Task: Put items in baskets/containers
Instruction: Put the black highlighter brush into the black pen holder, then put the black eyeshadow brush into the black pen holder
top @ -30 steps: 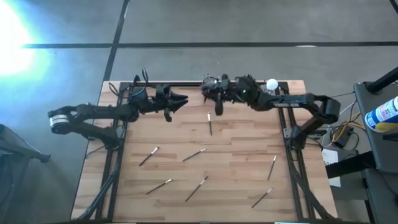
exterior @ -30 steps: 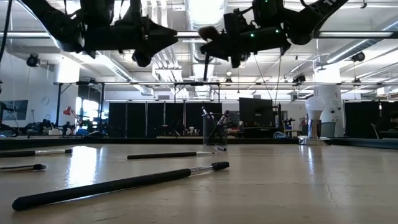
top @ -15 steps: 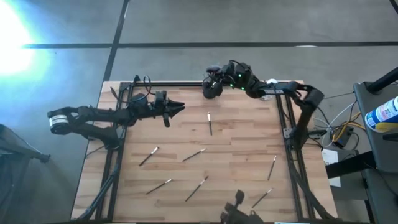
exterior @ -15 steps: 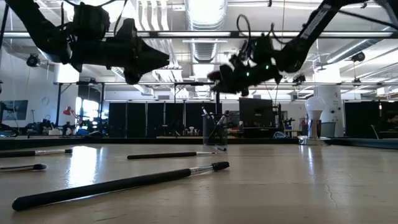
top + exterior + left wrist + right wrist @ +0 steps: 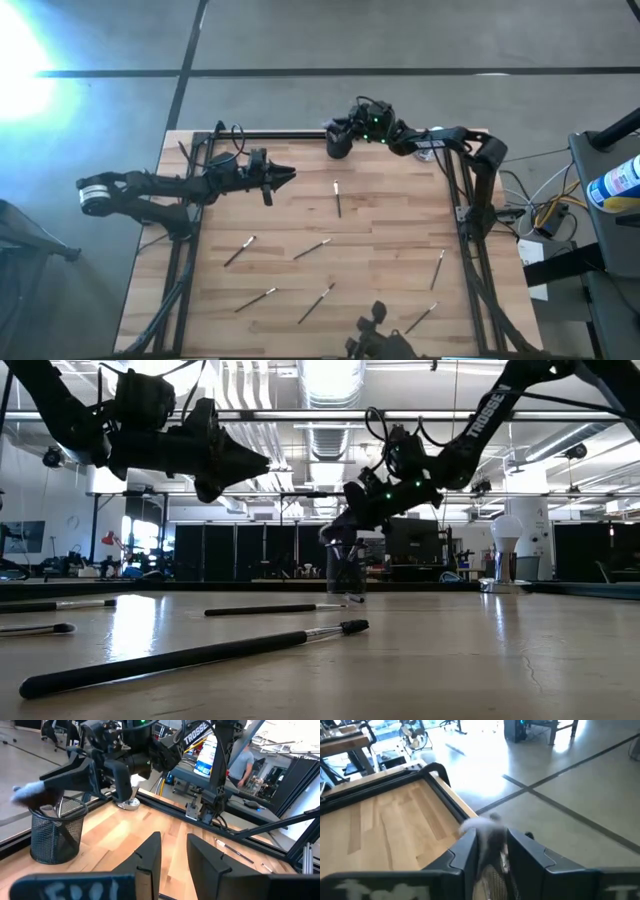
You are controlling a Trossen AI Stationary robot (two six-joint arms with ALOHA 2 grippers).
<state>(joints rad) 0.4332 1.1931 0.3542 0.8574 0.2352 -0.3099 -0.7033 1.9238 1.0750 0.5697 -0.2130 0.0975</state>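
The black mesh cup (image 5: 54, 835) stands at the table's far edge (image 5: 338, 148). My right gripper (image 5: 492, 837) hovers right over it, fingers apart. A brush with a fluffy head (image 5: 26, 795) stands blurred in the cup, and that head (image 5: 485, 827) shows between my right fingers. My left gripper (image 5: 172, 845) hangs open and empty above the table's far left part (image 5: 288, 175). Several thin brushes lie flat on the wood, among them one near the cup (image 5: 338, 198) and one in the middle (image 5: 312, 248). My right gripper stands slanting down over the cup's mouth, with the blurred fluffy head between its fingers (image 5: 467, 850). I cannot tell whether either finger touches the brush.
A small shiny dish (image 5: 129, 802) with a white ball (image 5: 507, 530) sits at the far right corner. More brushes lie near the front edge (image 5: 257, 298) (image 5: 421, 318) (image 5: 438, 268). A black frame rail (image 5: 270, 133) runs round the table. A dark shape (image 5: 368, 330) shows at the near edge.
My right gripper has gone toward the far edge and down, carrying the fluffy brush from above the table to over the cup; the brush now stands in the cup. My left gripper has sunk a little.
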